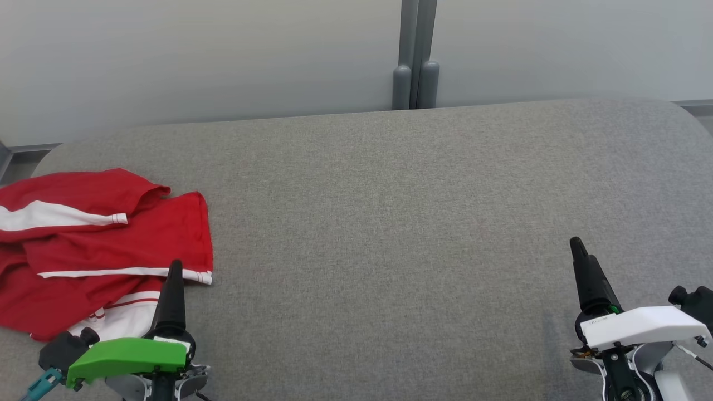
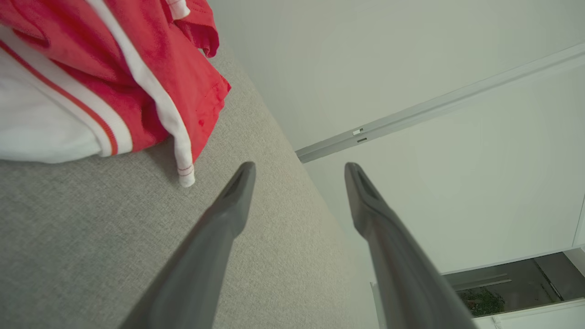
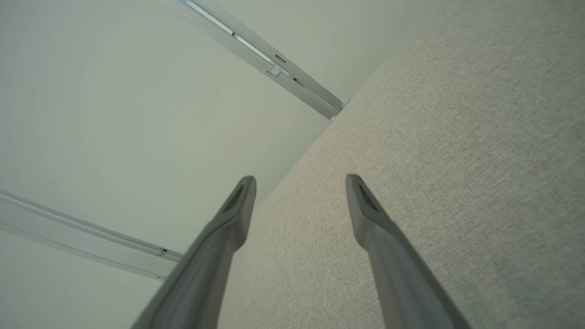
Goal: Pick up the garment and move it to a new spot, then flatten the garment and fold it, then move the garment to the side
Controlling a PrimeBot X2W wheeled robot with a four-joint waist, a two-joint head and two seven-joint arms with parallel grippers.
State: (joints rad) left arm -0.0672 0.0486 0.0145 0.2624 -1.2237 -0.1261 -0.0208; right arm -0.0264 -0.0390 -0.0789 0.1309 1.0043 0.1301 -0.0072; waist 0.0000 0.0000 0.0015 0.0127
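- While looking down from the head, find the garment (image 1: 111, 234), red with white stripes, crumpled at the left end of the grey cushion (image 1: 390, 223); note the left gripper (image 1: 174, 270) just beside its near hem and the right gripper (image 1: 579, 250) well apart, far right.
- From the left wrist, see both fingers (image 2: 228, 210) spread wide, grasping nothing, with the striped hem corner near one tip. For a sound pickup, aim at a thick bunched fold rather than the thin hem, pinch several layers, lift straight up.
- From the right wrist, see fingers (image 3: 372, 219) likewise released and empty over bare cushion; judge that open stretch a fair new spot.
- Cannot tell the garment's kind or full outline: left part cut off at the head view's edge, lower layers hidden.
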